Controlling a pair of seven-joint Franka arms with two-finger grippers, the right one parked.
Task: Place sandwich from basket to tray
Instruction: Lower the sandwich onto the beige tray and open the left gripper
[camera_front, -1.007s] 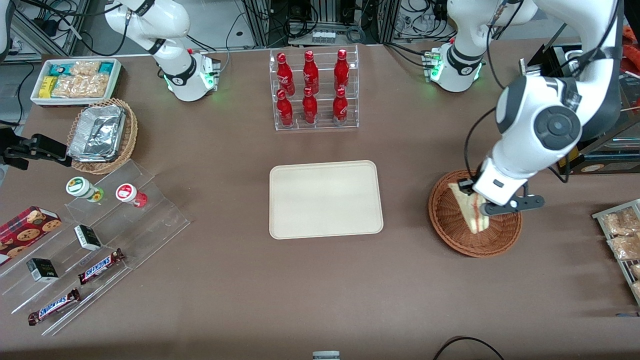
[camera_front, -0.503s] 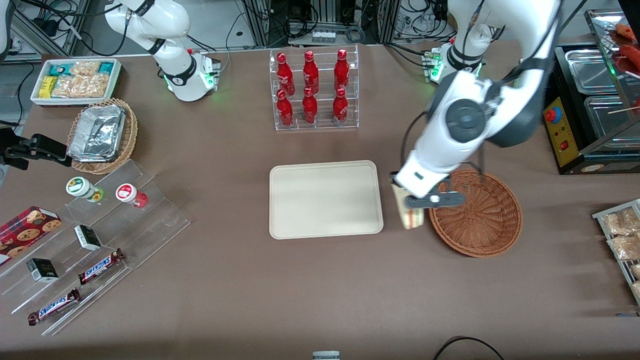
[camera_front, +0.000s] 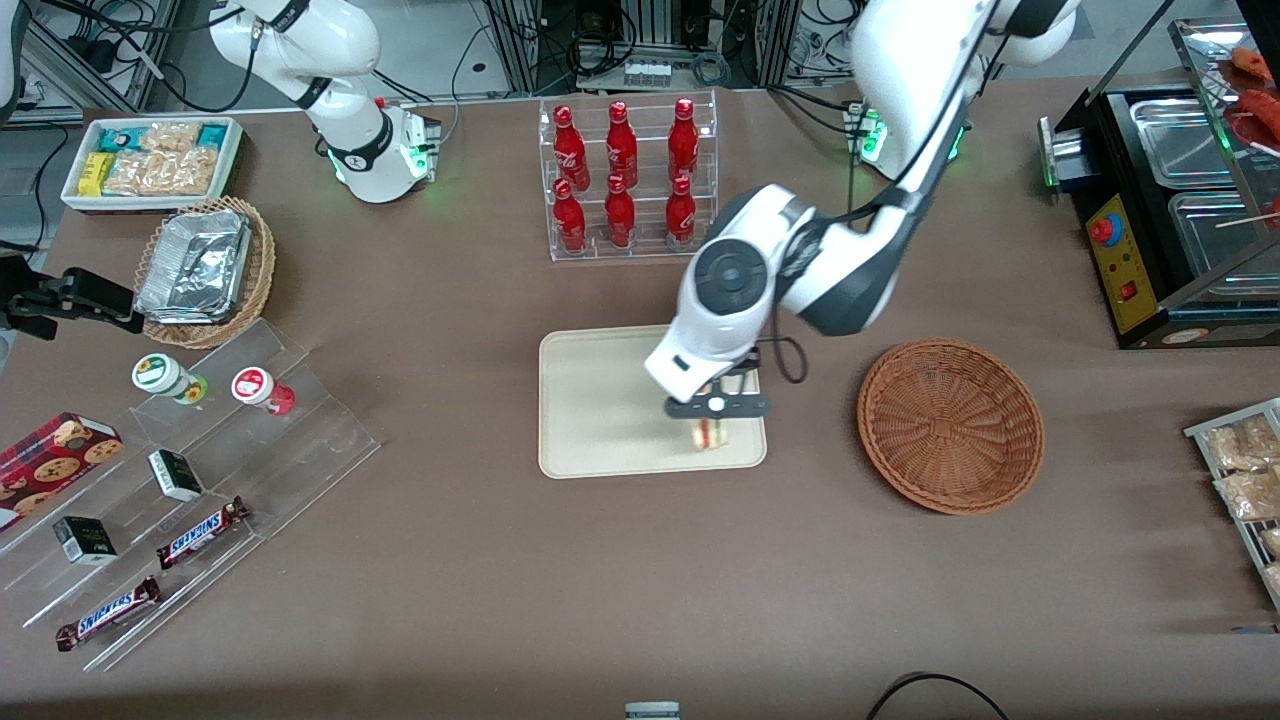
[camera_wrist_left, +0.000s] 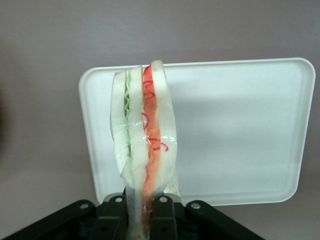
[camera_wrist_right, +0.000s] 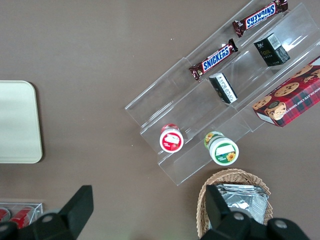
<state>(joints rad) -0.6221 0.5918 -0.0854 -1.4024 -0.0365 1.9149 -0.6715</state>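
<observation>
left gripper (camera_front: 712, 420) over the tray (camera_front: 600, 400), above the corner nearest the front camera on the working arm's side, fingers (camera_wrist_left: 161, 220) clamped on the sandwich (camera_wrist_left: 144, 150). sandwich held on edge, cut face toward the wrist camera — pale bread outside, green layer beside one slice, red and orange beside the other, clear wrap wrinkled over it all. in the front view only a small part of the sandwich (camera_front: 710, 434) visible under the gripper, over the tray surface just inside the rim; contact with the tray not discernible. tray (camera_wrist_left: 240, 130) flat, cream, with rounded corners and a low rim, otherwise bare.

basket (camera_front: 950, 425) round, reddish-brown wicker, on the table (camera_front: 450, 560) toward the working arm's end, well apart from the gripper, nothing in it.

farther from the front camera than the tray: clear rack of red bottles (camera_front: 625, 180). toward the parked arm's end: tan wicker basket with foil containers (camera_front: 205, 270), white bin of snack packets (camera_front: 150, 160), clear stepped stand (camera_front: 200, 480) with two small lidded cups, small dark boxes and snickers bars (camera_front: 200, 530) — also a red cookie box (camera_front: 55, 455) beside it.
</observation>
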